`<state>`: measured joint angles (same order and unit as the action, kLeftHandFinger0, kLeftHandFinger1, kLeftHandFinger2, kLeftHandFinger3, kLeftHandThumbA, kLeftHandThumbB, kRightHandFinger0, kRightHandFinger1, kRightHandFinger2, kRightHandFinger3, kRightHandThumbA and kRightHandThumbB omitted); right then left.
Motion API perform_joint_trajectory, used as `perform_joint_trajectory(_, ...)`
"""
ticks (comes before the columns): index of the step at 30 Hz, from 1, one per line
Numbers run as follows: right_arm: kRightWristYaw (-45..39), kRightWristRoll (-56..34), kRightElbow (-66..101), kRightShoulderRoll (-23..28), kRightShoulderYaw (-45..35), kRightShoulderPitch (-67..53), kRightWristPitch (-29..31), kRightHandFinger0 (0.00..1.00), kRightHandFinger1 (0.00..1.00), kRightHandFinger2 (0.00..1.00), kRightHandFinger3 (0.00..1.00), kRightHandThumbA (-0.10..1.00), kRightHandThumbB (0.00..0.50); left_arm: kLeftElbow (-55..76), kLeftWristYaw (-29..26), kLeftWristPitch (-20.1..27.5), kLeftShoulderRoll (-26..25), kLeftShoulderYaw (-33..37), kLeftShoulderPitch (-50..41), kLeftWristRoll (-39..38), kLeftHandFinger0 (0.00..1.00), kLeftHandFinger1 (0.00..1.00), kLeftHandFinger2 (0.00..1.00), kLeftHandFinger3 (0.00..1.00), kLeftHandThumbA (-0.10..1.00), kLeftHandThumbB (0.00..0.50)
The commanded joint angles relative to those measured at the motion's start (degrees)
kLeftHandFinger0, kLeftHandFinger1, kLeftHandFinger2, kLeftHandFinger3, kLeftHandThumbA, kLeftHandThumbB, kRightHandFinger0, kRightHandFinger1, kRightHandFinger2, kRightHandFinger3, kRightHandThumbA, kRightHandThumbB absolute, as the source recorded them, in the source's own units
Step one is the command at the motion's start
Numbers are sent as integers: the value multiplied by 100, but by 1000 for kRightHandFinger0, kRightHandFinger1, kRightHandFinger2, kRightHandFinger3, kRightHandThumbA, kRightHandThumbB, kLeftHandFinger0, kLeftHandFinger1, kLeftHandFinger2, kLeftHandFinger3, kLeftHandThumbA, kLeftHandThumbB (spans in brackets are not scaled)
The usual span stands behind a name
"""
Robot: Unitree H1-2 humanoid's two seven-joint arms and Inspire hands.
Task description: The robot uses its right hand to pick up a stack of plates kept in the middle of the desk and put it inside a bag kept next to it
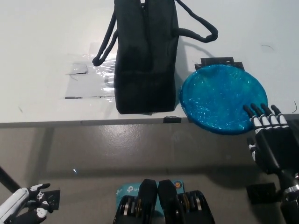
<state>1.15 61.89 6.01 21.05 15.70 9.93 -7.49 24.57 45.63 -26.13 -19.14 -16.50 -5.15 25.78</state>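
The stack of blue plates (222, 98), wrapped in shiny film, lies on the white desk (42, 42) with its near rim overhanging the front edge. A black bag (146, 56) stands upright just left of it, handles trailing to both sides. My black right hand (269, 140) is open at the plates' lower right, its fingertips (254, 111) reaching the near rim of the stack. It holds nothing. My white left hand (28, 205) rests low at the bottom left corner, partly cut off by the picture's edge.
Clear tape patches (88, 81) are stuck on the desk left of the bag. A black tape strip (217, 61) lies behind the plates. A small black tab (171, 120) sits on the desk's front edge. Grey floor lies below.
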Motion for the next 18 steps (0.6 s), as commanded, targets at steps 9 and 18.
perform_joint_trajectory(9,-251,142,-9,125,-19,64,-122,1000,1000,1000,1000,412,500,239,770,-80,214,-311,167,654,886,917,996,1000,-100,23)
perform_joint_trajectory(18,-276,419,-178,63,75,470,-241,1000,1000,1000,1000,462,500,308,835,-80,254,-462,206,654,885,918,982,1000,-100,28)
